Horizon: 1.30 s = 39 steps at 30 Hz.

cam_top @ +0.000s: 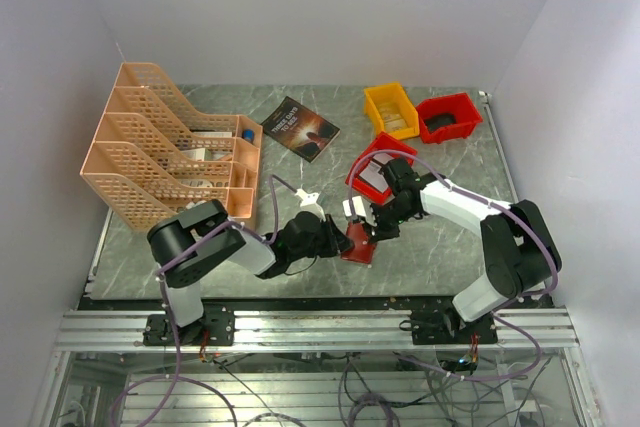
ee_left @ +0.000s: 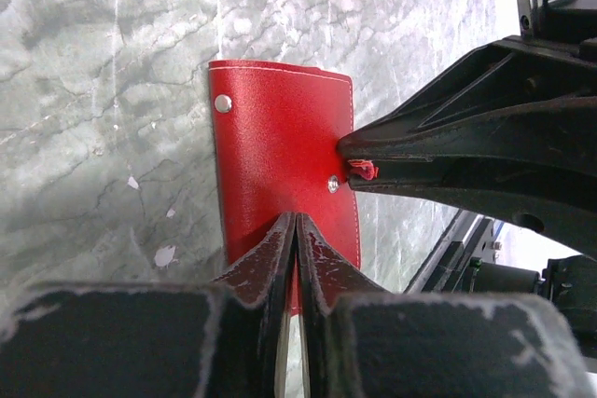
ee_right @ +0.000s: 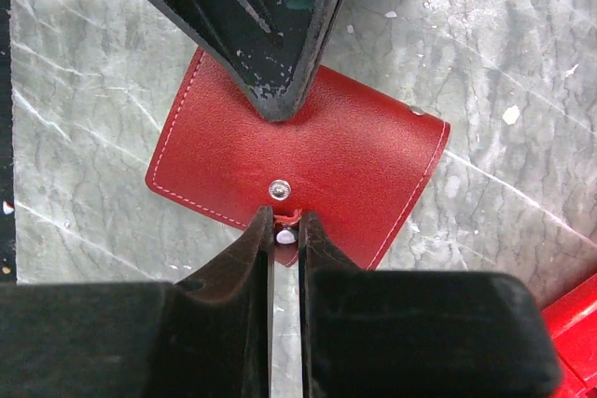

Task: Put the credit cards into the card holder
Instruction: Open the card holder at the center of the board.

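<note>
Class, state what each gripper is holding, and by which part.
Only one pinches the small dark red folding card holder: the left gripper holds nothing, the right gripper grips the edge beside the snap stud.

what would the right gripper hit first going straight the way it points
The right gripper is pinching the card holder at its snap tab; straight on, it would likely meet the card holder and the table under it, though depth is unclear.

Grey marble-patterned table [cam_top: 420, 262], plain white walls [cam_top: 330, 7] on three sides, aluminium rail frame [cam_top: 320, 332] at near edge
</note>
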{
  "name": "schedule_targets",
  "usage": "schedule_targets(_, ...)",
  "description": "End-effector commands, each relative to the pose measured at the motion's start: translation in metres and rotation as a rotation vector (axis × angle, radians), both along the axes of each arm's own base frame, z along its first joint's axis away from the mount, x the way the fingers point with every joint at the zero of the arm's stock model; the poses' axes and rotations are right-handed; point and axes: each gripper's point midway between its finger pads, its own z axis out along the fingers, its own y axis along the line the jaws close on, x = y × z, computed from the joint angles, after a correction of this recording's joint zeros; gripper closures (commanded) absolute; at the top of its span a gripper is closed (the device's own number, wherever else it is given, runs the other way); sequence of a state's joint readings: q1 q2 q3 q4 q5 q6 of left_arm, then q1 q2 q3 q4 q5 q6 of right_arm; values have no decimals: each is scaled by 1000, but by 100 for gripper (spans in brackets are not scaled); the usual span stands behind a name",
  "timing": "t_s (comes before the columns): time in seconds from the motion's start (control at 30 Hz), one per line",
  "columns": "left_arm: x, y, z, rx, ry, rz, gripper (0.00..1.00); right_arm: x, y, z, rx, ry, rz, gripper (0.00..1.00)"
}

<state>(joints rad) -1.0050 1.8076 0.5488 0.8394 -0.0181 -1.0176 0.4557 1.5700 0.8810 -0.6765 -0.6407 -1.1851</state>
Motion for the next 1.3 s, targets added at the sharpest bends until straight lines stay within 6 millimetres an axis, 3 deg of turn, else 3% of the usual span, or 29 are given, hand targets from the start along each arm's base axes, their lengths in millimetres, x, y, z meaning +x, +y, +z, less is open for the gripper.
schedule_targets(0.0, -4, 24, -18, 127, 1, 11, 83, -7, 3, 5, 21, 44, 10, 100)
schedule_targets(0.1, -2, 27, -7, 118, -22, 23, 78, -6, 6, 14, 61, 45, 7, 100)
schedule_targets(0.33, -5, 31, 12, 94, -72, 21, 41, 0, 9, 37, 169, 18, -18, 100)
schedule_targets(0.43, -11, 27, 16, 122, -112, -6, 32, 3, 11, 46, 211, 8, -31, 100)
schedule_targets(0.83, -18, 19, 46, 158, -285, -56, 12, 4, 20, 62, 289, 27, -52, 100)
schedule_targets(1.27, -8, 0, 43, 337, -329, -76, 10, 9, 22, 67, 304, 10, -74, 100)
